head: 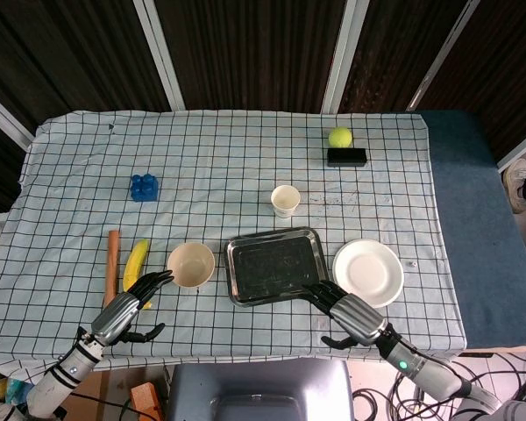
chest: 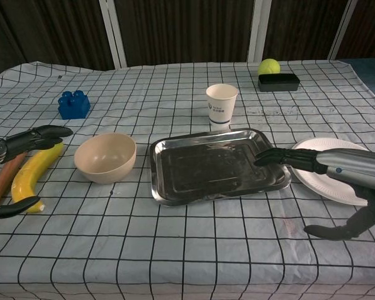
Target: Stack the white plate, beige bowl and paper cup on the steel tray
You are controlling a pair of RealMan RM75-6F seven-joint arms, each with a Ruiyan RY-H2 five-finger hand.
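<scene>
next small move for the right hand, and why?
Probably shift the right hand right and close on the white plate. The steel tray is bare, the plate goes in first, and that hand hovers open at the tray's corner beside the plate, holding nothing.

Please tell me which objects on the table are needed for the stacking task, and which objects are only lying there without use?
Needed for the job:
- round white plate
- round beige bowl
- white paper cup
- rectangular steel tray

Only lying about:
- yellow banana
- brown wooden stick
- blue plastic building block
- yellow-green tennis ball
- small black rectangular box
</scene>
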